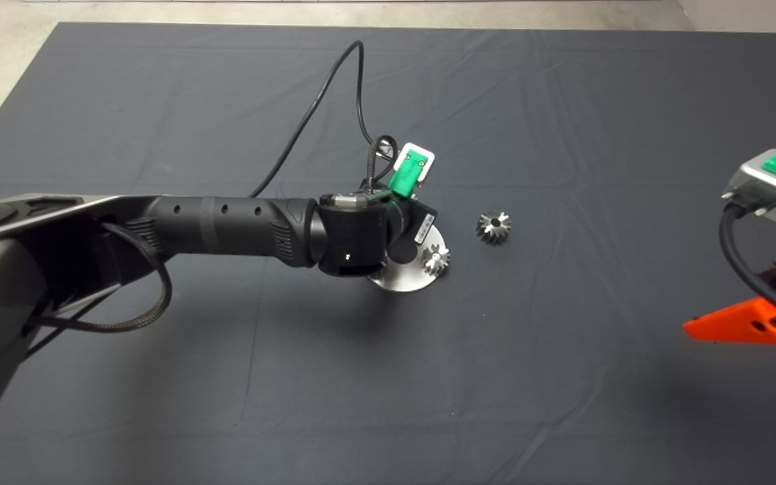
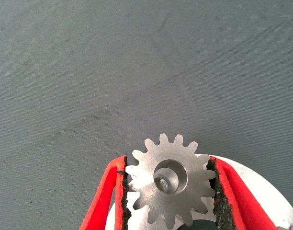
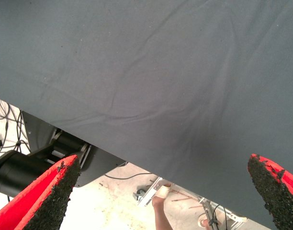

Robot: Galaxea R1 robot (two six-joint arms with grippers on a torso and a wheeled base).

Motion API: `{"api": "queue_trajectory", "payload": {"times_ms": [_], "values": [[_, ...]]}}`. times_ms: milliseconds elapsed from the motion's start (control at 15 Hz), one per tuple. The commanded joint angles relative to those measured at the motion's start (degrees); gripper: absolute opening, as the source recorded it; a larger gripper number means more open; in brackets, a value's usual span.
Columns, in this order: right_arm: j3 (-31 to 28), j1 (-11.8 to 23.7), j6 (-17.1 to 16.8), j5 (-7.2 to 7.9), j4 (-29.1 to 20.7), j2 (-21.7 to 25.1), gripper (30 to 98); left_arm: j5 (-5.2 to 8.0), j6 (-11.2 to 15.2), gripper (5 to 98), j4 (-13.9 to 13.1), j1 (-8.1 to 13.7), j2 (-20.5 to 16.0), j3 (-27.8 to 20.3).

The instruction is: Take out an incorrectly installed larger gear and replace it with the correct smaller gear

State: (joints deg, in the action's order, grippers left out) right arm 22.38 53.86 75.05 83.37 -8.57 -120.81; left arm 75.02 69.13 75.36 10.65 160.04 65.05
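L gripper [image 2: 169, 191] fingers pinch smaller gear [image 2: 170, 182] betw pads over round base plate [image 2: 261, 191]; keep bore centred on pin, press straight. R gripper [image 3: 161, 191] parked, wide.

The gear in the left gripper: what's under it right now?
Under the smaller gear, held by the left gripper, lies the round silver base plate. A metal tip shows inside the bore. Whether the gear is seated stays hidden.
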Motion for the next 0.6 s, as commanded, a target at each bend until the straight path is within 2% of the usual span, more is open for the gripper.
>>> {"api": "queue_trajectory", "payload": {"times_ms": [0, 533], "values": [[-0.2, 1.3, 0.4, -0.14, -1.8, -0.1, 92.3, -0.58, -0.4, 31.9, 0.6, 0.6, 0.1, 0.4], [-0.2, 1.3, 0.4, -0.14, -1.8, -0.1, 92.3, -0.58, -0.4, 31.9, 0.7, 0.4, 0.0, 1.0]]}}
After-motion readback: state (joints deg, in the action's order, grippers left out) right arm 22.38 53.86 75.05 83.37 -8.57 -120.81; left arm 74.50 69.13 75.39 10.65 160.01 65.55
